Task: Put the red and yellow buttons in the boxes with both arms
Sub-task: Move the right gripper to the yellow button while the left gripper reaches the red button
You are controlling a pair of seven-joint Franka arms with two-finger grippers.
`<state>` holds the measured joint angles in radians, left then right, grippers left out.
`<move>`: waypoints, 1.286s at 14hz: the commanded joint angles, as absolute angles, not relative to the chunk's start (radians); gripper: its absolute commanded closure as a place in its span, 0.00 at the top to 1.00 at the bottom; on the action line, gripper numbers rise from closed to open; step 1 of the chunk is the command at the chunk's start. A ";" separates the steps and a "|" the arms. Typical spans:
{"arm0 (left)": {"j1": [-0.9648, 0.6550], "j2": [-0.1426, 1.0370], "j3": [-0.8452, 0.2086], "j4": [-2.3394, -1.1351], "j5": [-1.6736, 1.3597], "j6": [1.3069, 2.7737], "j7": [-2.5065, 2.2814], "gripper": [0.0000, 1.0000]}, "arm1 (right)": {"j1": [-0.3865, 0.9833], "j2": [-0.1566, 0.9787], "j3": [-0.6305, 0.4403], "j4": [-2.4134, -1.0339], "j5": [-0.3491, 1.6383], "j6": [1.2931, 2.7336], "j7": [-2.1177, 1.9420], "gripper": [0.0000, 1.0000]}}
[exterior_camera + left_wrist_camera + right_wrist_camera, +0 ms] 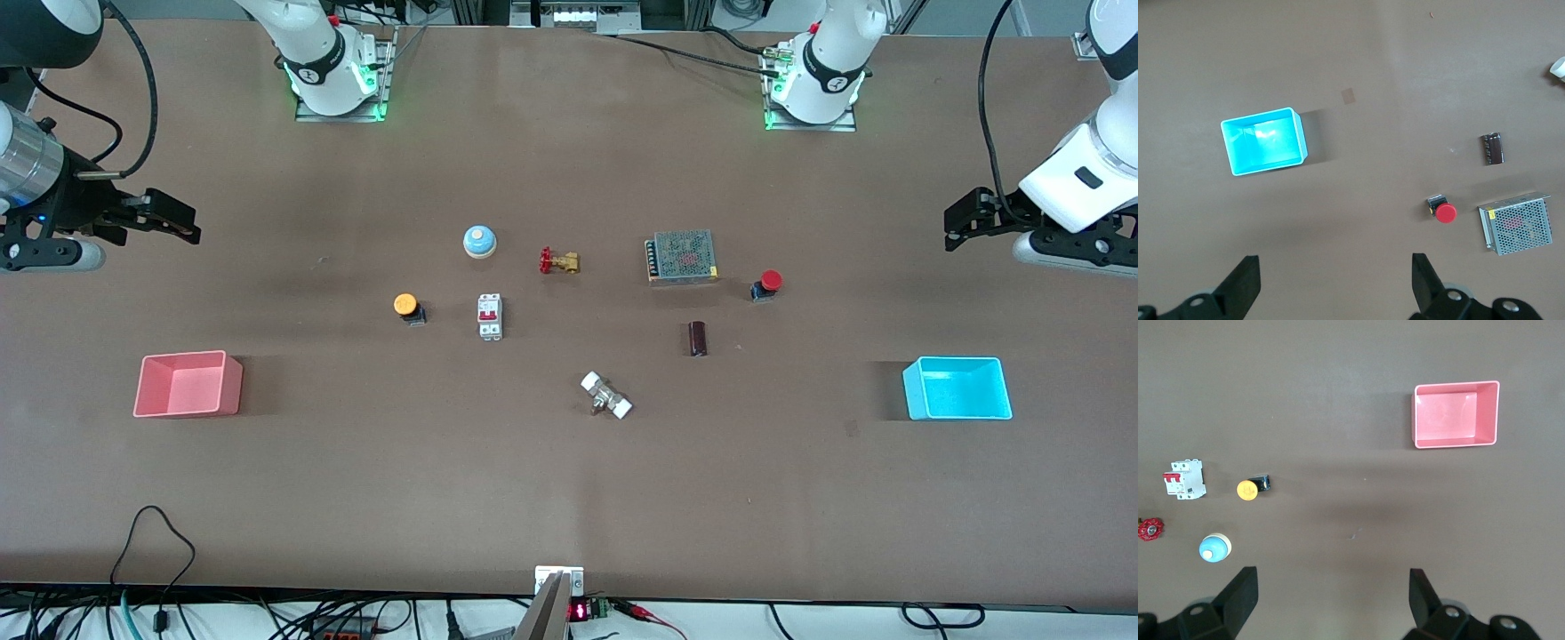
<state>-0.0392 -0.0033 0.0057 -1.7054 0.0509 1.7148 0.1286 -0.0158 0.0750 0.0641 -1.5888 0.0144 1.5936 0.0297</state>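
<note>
Plastic pink rectangular box (pixel 188 384) at table (pixel 569 498) 9 o'clock, cyan rectangular box (pixel 957 388) at 3, both empty | red mushroom-cap button (pixel 767 284) at 2, orange-yellow mushroom-cap button (pixel 408 308) at 10: likely light, rigid; grip black bodies, caps look slick | left gripper (pixel 976 219), right gripper (pixel 158 217) fingers wide apart, empty | no writing legible.

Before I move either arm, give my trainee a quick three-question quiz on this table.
1. True or false: the red button already sits in the cyan box.
2. Which box lies at the right arm's end of the table? A) pink B) cyan
3. Fill in: the yellow button stands beside the white ____, toward the right arm's end.

Key:
1. False. It stands on the table beside the metal mesh unit.
2. A, the pink box.
3. Breaker.

The left pincer and right pincer both hang open and empty.
</note>
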 commanded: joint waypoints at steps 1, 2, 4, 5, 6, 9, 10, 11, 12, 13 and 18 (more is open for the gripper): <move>-0.041 0.008 0.006 -1.681 0.037 1.698 0.138 1.00 | -0.026 0.069 0.071 -1.600 0.037 1.603 0.037 1.00; -0.041 0.008 0.006 -1.681 0.037 1.698 0.138 1.00 | -0.029 0.074 0.071 -1.595 0.040 1.605 0.025 1.00; -0.041 0.008 0.006 -1.681 0.037 1.698 0.138 1.00 | -0.032 0.077 0.069 -1.594 0.040 1.595 0.025 1.00; -0.041 0.008 0.006 -1.681 0.037 1.698 0.138 1.00 | -0.031 0.081 0.071 -1.594 0.040 1.600 0.025 1.00; -0.041 0.008 0.006 -1.680 0.037 1.698 0.138 1.00 | -0.028 0.103 0.071 -1.592 0.038 1.604 0.025 1.00; -0.041 0.008 0.006 -1.681 0.037 1.697 0.138 1.00 | -0.021 0.139 0.081 -1.585 0.040 1.602 0.023 1.00; -0.041 0.009 0.003 -1.681 0.037 1.692 0.140 1.00 | -0.012 0.155 0.081 -1.586 0.040 1.601 0.023 1.00; -0.041 0.023 -0.008 -1.684 0.037 1.675 0.141 1.00 | 0.006 0.182 0.081 -1.585 0.038 1.605 0.025 1.00; -0.043 0.047 -0.024 -1.683 0.037 1.587 0.140 1.00 | 0.024 0.198 0.081 -1.585 0.038 1.606 0.025 1.00; -0.041 0.057 -0.046 -1.687 0.035 1.512 0.137 1.00 | 0.047 0.216 0.081 -1.586 0.038 1.615 0.026 1.00; -0.057 0.133 -0.129 -1.749 0.028 1.543 -0.180 1.00 | 0.133 0.290 0.081 -1.609 0.038 1.726 0.055 1.00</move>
<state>-0.0472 0.1034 -0.0920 -1.7342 0.0399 1.5281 -0.0623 0.1177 0.2822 0.0850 -1.5942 0.0256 1.7006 0.0412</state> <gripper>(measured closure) 0.000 0.000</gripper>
